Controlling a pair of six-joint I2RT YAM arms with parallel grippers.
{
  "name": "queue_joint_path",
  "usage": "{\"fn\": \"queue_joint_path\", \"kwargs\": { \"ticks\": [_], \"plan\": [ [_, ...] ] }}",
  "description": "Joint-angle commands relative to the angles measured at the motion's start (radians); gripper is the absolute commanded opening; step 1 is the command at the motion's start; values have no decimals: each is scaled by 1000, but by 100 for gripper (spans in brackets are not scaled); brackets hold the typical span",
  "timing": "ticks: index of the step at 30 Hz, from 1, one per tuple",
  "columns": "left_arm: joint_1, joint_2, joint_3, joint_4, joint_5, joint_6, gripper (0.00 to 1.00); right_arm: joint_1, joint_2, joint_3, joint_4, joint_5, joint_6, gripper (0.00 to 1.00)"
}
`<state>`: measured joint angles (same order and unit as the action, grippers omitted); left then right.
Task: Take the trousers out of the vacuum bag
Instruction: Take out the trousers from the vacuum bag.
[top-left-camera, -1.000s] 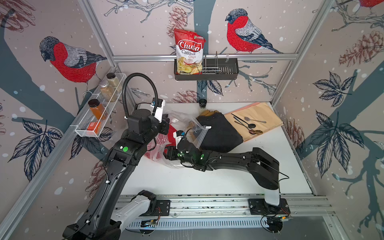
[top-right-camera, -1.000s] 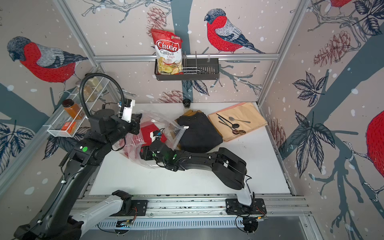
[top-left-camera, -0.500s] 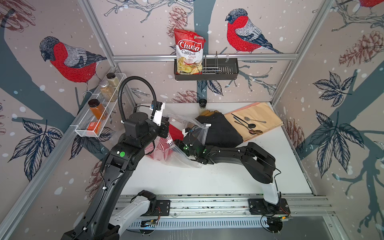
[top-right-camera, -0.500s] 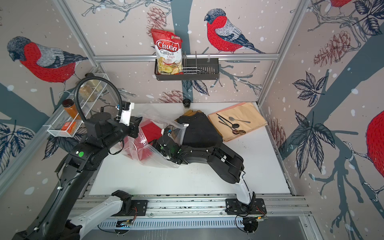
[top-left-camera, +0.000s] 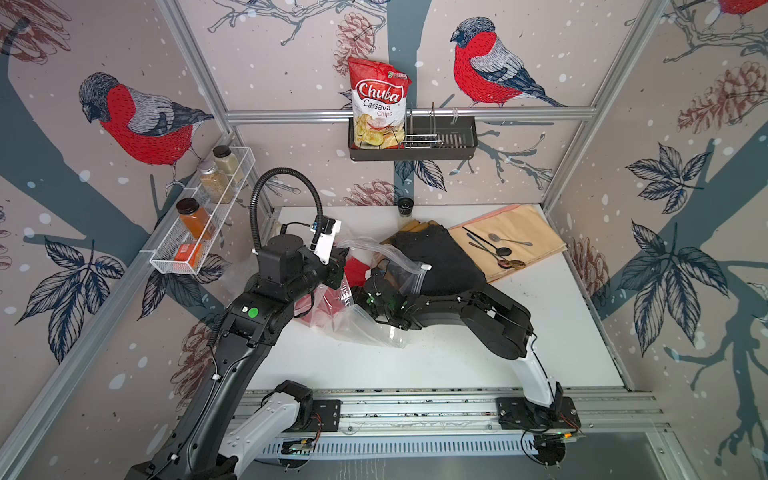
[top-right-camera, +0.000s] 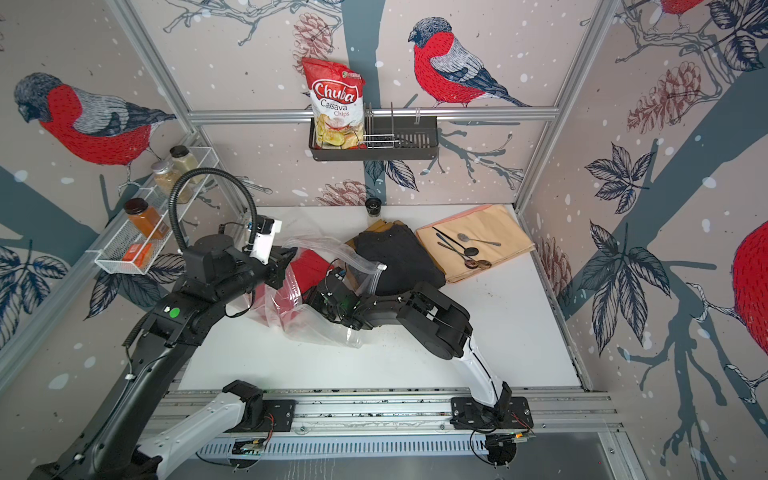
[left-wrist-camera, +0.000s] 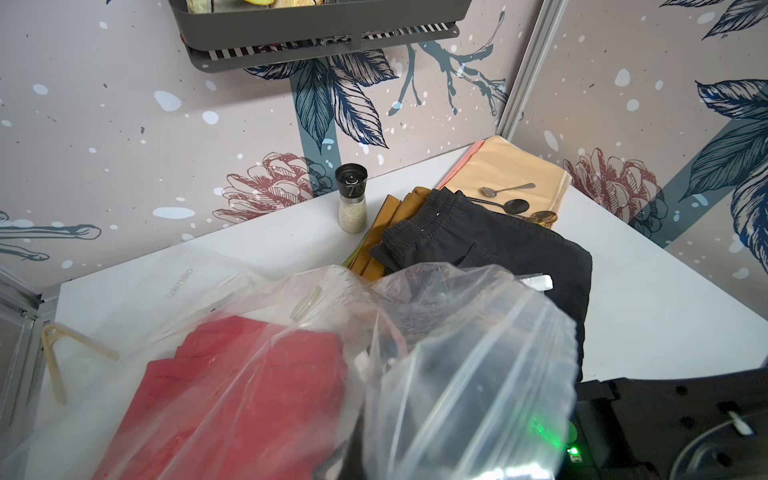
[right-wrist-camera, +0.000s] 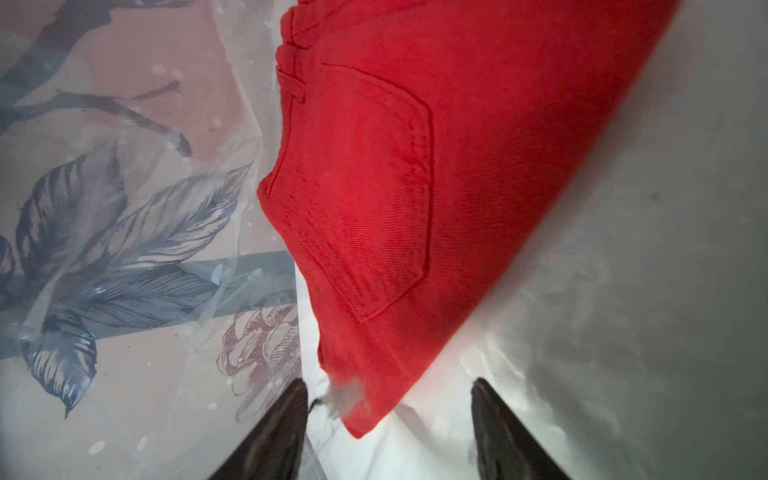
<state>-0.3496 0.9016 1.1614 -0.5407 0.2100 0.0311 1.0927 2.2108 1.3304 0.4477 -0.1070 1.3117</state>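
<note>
Removal step: the closed left claw (top-left-camera: 338, 266) holds the vacuum bag (top-left-camera: 365, 324) raised, while the open right claw (right-wrist-camera: 389, 380), reaching inside, straddles the red trousers (right-wrist-camera: 374, 187) at one corner; next it must clamp and withdraw.

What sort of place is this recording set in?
Likely a mock kitchen booth for robot trials: bird-wallpaper panels on an aluminium frame, a wire rack of spice jars, a chips bag in a wall basket.

The white worktop (top-left-camera: 457, 365) carries the crinkly clear vacuum bag (top-left-camera: 365, 328) toward its left, dark trousers (top-left-camera: 444, 266) atop mustard trousers (left-wrist-camera: 392, 216) mid-back, a peach cloth (top-left-camera: 528, 230) back right, and a salt grinder (top-left-camera: 405, 205) by the back wall.
</note>
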Motion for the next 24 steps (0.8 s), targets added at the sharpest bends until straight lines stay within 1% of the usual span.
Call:
{"fn": "queue_joint_path", "kwargs": {
  "ticks": [1, 6, 13, 20, 24],
  "plan": [
    [0, -6, 6, 64, 27, 8, 0, -3, 30, 0, 77, -28, 64, 63],
    [0, -16, 13, 58, 38, 15, 0, -10, 72, 15, 116, -32, 102, 63],
    [1, -19, 4, 56, 58, 15, 0, -27, 152, 79, 162, -64, 143, 64],
    [1, -27, -1, 66, 89, 12, 0, -25, 198, 153, 151, -32, 143, 64],
    [1, -27, -3, 68, 86, 14, 0, -19, 222, 192, 133, -5, 150, 64]
  ]
}}
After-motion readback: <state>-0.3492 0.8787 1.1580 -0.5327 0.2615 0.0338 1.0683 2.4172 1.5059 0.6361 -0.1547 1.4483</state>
